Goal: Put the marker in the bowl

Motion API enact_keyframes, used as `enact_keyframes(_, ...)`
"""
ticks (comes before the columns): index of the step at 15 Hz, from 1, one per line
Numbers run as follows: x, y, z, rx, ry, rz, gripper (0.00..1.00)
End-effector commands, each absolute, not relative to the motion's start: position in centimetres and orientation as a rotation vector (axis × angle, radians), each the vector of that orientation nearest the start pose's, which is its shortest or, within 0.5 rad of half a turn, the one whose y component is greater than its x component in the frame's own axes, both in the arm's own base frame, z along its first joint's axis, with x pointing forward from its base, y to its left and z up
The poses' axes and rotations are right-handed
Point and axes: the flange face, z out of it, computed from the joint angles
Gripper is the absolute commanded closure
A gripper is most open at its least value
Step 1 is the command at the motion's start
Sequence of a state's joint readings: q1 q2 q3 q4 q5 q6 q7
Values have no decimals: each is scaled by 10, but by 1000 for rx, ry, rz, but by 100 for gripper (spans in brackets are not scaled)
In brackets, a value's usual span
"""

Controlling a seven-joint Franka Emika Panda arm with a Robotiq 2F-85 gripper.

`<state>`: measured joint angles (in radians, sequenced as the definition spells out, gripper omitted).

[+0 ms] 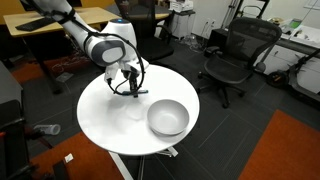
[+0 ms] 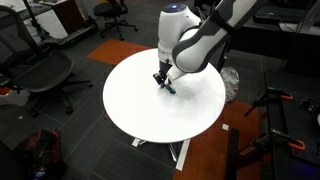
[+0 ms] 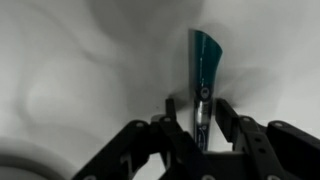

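The teal-green marker (image 3: 206, 60) lies on the white round table (image 1: 110, 115), its darker end between my fingers. My gripper (image 3: 197, 108) is down at the table top and straddles the marker. Its fingers stand a little apart from the marker on both sides, so it is open. In both exterior views the gripper (image 1: 128, 86) (image 2: 162, 80) is near the table's middle, and the marker's teal tip (image 2: 171, 88) shows just beside it. The light grey-white bowl (image 1: 168, 118) stands upright on the table, a short way from the gripper. The bowl is out of sight in the exterior view from the arm's side.
Black office chairs (image 1: 238, 55) (image 2: 40, 75) stand around the table. A wooden desk (image 1: 60, 22) is at the back. The table edge (image 2: 165, 135) is a short reach from the gripper.
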<state>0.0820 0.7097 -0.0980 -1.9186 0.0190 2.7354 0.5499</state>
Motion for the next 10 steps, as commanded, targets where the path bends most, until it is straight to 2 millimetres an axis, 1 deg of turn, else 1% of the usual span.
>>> enact_keyframes(1, 634, -10, 130, -3034, 848, -216, 84)
enact_keyframes(2, 634, -9, 130, -3035, 848, -216, 91)
enact_keyframes(3, 634, -9, 130, -3035, 847, -214, 99)
enact_keyframes(4, 633, -8, 132, -3032, 844, -212, 100)
enact_keyframes(5, 633, -7, 134, -3032, 845, -207, 95)
enact_keyframes(7, 632, -3, 145, -3030, 832, -202, 95)
enact_keyframes(8, 632, -1, 151, -3034, 825, -208, 95)
enact_keyframes(10, 632, 3, 170, -3038, 797, -232, 95)
